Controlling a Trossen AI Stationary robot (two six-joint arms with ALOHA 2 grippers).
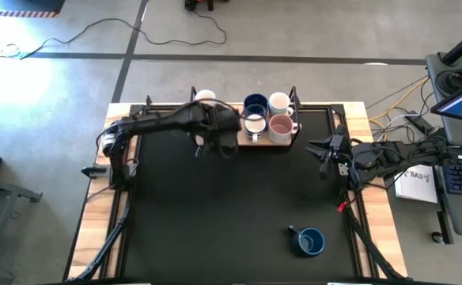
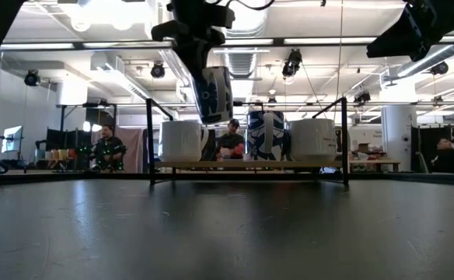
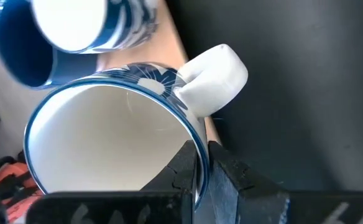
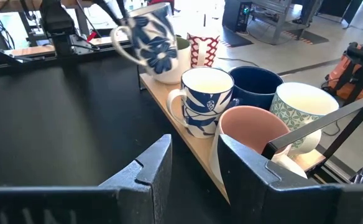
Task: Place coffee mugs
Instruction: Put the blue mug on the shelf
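Observation:
My left gripper (image 2: 201, 62) is shut on a white coffee mug with a blue flower print (image 2: 215, 95) and holds it in the air over the left end of a wooden tray (image 1: 244, 141) at the table's far edge. On the tray stand several coffee mugs on their bases: a dark blue one (image 1: 255, 103), a white one (image 1: 280, 101), a blue-patterned one (image 4: 206, 99) and a pinkish one (image 4: 253, 134). One blue mug (image 1: 310, 241) stands alone near the front right. My right gripper (image 1: 323, 150) waits open at the right edge, touching nothing. My left gripper pinches the mug's wall at the rim (image 3: 197, 146), right beside the white handle (image 3: 215, 78). One finger (image 3: 184, 171) is inside the mug and one (image 3: 234, 180) outside. The fingers come from above, slanting down. The mug hangs below them, lifted clear and a little tilted.
A white mug (image 1: 205, 96) stands on the left end of the tray, and a red-printed mug (image 4: 203, 50) behind the tray's mugs. Thin black posts (image 2: 150, 140) rise at the tray's ends. The black mat (image 1: 231, 214) spreads toward the near edge. People sit in the room beyond.

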